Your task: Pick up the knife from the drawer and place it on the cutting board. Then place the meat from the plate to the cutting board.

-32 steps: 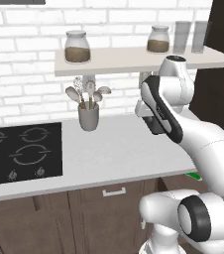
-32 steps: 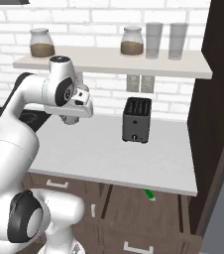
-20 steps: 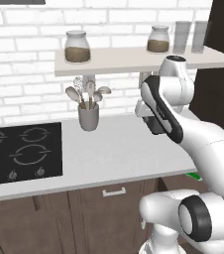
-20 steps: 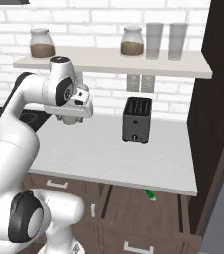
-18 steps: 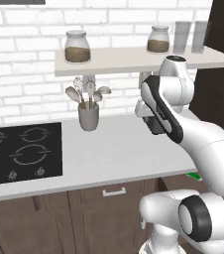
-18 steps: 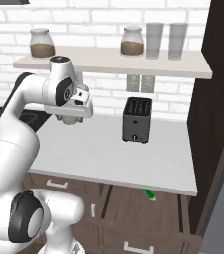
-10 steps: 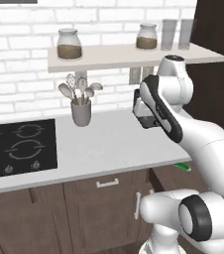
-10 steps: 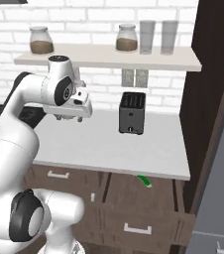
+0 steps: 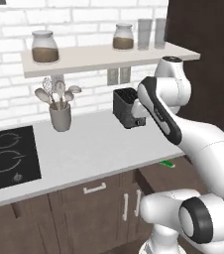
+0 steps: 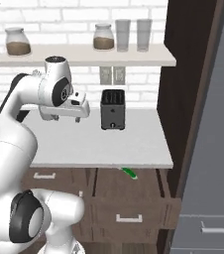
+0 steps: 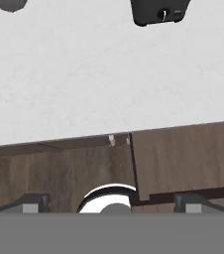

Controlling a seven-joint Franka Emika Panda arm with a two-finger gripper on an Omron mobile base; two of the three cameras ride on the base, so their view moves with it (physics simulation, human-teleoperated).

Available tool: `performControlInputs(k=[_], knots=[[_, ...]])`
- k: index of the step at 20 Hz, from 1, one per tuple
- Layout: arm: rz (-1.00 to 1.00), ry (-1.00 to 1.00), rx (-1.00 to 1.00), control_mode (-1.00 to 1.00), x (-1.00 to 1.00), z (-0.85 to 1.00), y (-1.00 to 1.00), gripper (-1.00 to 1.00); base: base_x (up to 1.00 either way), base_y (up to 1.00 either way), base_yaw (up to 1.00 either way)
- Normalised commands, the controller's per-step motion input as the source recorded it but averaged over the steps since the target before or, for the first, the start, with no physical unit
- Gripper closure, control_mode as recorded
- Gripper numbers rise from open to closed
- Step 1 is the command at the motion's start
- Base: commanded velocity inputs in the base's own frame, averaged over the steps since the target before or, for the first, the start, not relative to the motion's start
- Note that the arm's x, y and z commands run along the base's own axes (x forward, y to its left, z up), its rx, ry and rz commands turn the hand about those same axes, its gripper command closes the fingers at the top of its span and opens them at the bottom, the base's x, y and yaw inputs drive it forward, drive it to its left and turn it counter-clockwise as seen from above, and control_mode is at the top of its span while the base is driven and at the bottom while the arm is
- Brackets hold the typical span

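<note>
The knife's green handle (image 10: 129, 172) pokes out from under the counter edge, inside the open drawer (image 10: 129, 206). The left base view has the same green handle (image 9: 167, 163) above the dark drawer (image 9: 169, 174). My gripper (image 10: 64, 120) hangs over the grey counter, left of the toaster and well above the drawer. In the hand view my gripper (image 11: 111, 203) is open, with its fingertips (image 11: 32, 202) set wide apart and nothing between them. The drawer (image 11: 183, 158) lies to the lower right there. The cutting board, the plate and the meat are out of view.
A black toaster (image 10: 112, 109) stands at the back of the counter (image 10: 94, 144). A grey utensil holder (image 9: 60, 115) and a black hob (image 9: 7, 158) sit to the left. A shelf (image 9: 109, 54) with jars and glasses runs above. A tall dark cabinet (image 10: 188, 99) bounds the right side.
The base has driven to the right, so the whole scene slid left and the drawer and tall cabinet came further into view. The arm keeps its pose, gripper still open.
</note>
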Motion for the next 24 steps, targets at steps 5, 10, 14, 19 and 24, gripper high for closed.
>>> performControlInputs(k=[5, 10, 14, 19, 24], knots=[[0.0, 0.0, 0.0, 1.0, 0.0, 0.0, 0.0, -1.0, 0.0, 0.38, -0.46], [0.0, 0.0, 0.0, 1.0, 0.0, 0.0, 0.0, -1.0, 0.0, 0.69, -0.24], [0.0, 0.0, 0.0, 1.0, 0.0, 0.0, 0.0, -1.0, 0.02, 0.64, -0.08], [0.0, 0.0, 0.0, 1.0, 0.0, 0.0, 0.0, -1.0, 0.46, 0.35, -0.11], [0.0, 0.0, 0.0, 1.0, 0.0, 0.0, 0.0, -1.0, 0.38, 0.33, -0.21]])
